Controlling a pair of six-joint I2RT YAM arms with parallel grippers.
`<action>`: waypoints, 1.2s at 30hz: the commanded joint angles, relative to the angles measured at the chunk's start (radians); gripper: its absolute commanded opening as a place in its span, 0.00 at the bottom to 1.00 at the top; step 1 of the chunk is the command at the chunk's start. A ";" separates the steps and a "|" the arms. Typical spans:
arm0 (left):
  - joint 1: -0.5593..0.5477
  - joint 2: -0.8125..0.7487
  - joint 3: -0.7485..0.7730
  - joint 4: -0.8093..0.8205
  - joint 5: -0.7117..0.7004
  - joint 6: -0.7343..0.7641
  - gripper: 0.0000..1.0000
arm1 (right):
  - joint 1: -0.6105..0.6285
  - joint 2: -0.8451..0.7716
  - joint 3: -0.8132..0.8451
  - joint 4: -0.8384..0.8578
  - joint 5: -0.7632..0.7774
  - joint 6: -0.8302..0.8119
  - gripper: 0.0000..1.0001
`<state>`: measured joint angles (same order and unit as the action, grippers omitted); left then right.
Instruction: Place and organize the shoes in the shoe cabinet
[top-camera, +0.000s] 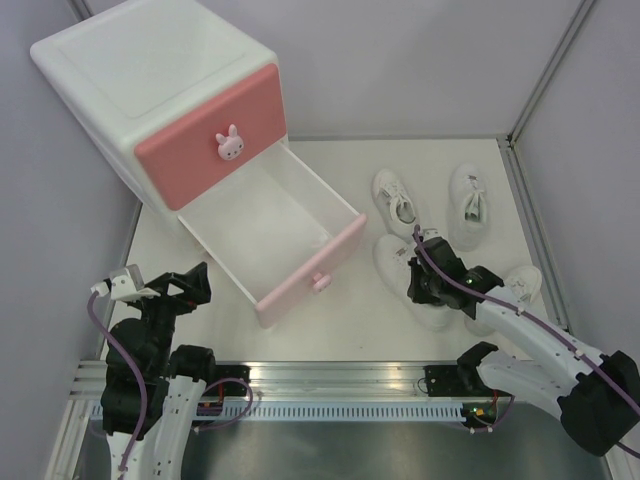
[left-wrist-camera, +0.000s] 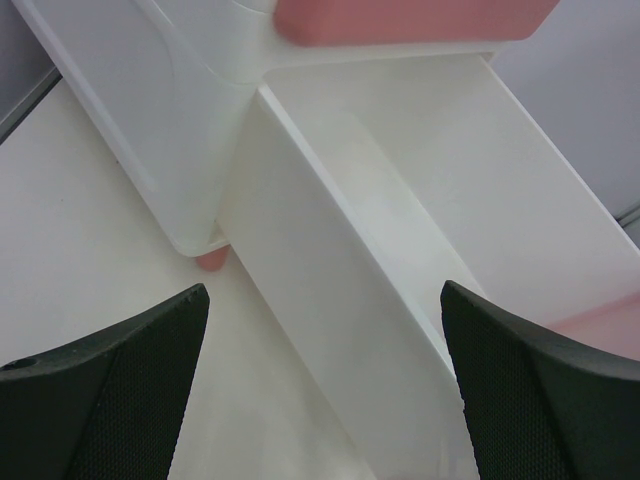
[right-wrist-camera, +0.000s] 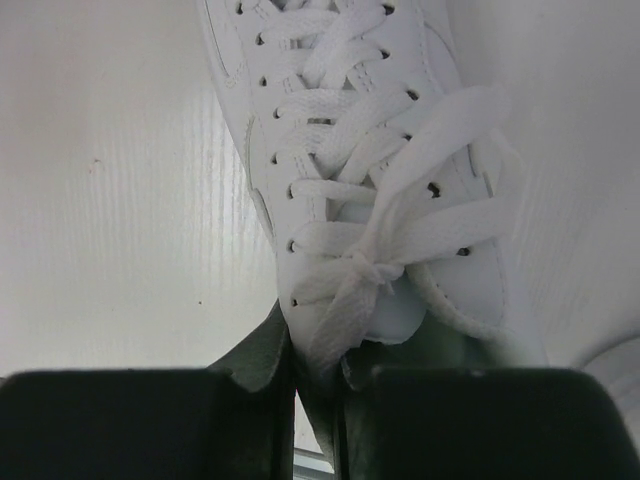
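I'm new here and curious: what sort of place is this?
Probably a robot test cell: plain walls enclose a white tabletop, and two arms are mounted on a metal rail.

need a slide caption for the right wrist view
Right gripper closed on the opening rim of a white laced sneaker resting on the white table.

The jaws stand nearly together, pinching the collar edge of a white lace-up sneaker (right-wrist-camera: 340, 150). Its knotted bow lies just ahead of them, toe pointing away, on the white worktop (right-wrist-camera: 120, 200).
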<state>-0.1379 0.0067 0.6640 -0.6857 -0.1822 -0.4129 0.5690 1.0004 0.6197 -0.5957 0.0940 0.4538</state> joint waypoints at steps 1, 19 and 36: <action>-0.002 -0.057 -0.007 0.025 -0.016 0.025 0.99 | -0.008 -0.069 0.083 -0.070 0.082 0.014 0.01; -0.002 -0.057 -0.009 0.025 -0.026 0.022 0.98 | -0.008 -0.148 0.555 -0.374 0.211 -0.013 0.01; -0.002 -0.057 -0.007 0.011 -0.060 0.010 0.97 | 0.107 0.203 1.023 -0.154 -0.033 -0.154 0.01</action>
<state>-0.1379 0.0067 0.6636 -0.6865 -0.2142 -0.4129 0.6098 1.1526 1.5024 -0.9352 0.1074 0.3851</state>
